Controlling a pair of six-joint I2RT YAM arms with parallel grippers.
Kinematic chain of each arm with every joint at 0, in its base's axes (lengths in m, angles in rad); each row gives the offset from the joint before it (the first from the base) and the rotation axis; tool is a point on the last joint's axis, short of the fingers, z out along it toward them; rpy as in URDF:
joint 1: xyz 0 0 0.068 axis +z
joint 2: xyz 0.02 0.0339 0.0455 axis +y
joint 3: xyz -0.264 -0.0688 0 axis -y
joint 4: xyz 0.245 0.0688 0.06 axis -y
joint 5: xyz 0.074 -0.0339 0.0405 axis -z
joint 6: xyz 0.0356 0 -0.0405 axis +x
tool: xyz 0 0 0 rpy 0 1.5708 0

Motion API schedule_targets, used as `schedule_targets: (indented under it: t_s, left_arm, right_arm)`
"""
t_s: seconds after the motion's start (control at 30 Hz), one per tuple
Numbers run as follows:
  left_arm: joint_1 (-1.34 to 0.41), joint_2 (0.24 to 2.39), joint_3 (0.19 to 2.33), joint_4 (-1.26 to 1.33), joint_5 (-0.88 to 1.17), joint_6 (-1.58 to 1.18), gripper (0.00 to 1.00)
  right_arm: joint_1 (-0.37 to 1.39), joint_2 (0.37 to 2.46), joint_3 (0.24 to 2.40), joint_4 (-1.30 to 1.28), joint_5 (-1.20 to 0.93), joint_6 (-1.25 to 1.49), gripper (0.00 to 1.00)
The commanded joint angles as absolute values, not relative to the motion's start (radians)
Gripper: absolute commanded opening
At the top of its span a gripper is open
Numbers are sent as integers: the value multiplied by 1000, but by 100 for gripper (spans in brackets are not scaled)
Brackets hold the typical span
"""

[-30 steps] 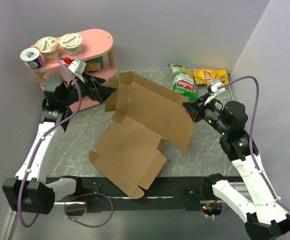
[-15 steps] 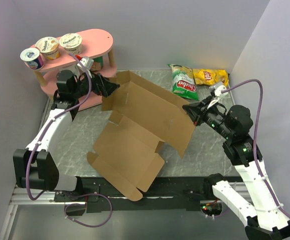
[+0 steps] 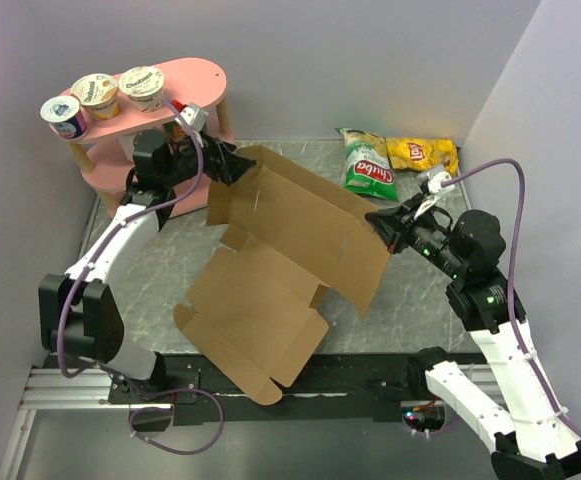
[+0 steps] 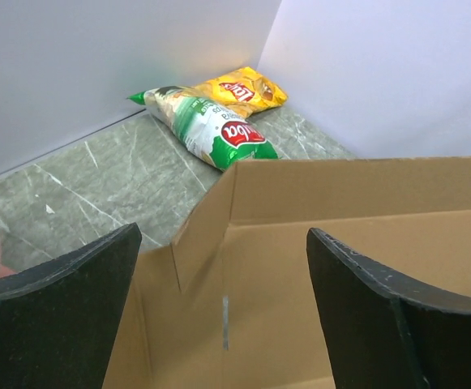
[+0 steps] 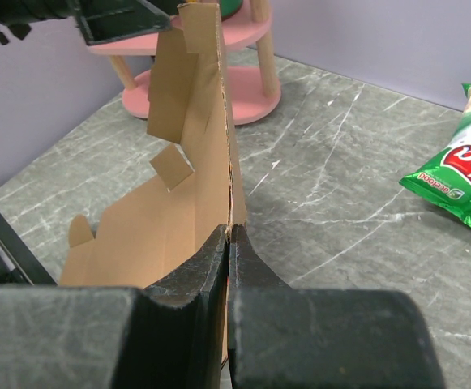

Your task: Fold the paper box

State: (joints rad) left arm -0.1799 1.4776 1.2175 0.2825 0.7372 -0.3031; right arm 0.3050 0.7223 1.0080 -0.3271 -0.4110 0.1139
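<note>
Item: box (image 3: 290, 240), half unfolded on table (image 3: 160, 270), one panel raised. My right gripper (image 5: 229, 233) is pinched on that panel's edge, holding it upright. My left gripper (image 4: 223, 235) has its fingers spread astride the far flap, likely to fold it.

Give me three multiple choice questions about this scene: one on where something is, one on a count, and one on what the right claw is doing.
1. Where on the table does the green chip bag lie?
A. near left corner
B. far right corner
C. dead centre

2. How many cups stand on top of the pink shelf?
A. two
B. four
C. three

3. The right claw is:
A. shut on the paper box
B. wide open
C. holding a cup

Answers:
1 B, it lies by the back wall on the right, beside the yellow bag.
2 C, three lids show in the top view.
3 A, it pinches the cardboard edge in the right wrist view.
</note>
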Motion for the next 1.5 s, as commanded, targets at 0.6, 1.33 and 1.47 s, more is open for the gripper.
schedule_targets:
  t_s: [0.6,1.33,1.47]
  left_arm:
    - [-382,1459,1193,259,336,-216,1]
    - [-609,1258,823,472,-359,-235,1]
    - [-675,1169,649,616,-478,-201,1]
  right_arm:
    - [316,745,931,-173,-313,146,0]
    - [399,669,709,-77,17,606,96]
    - [426,695,660,-3,-17,661,96]
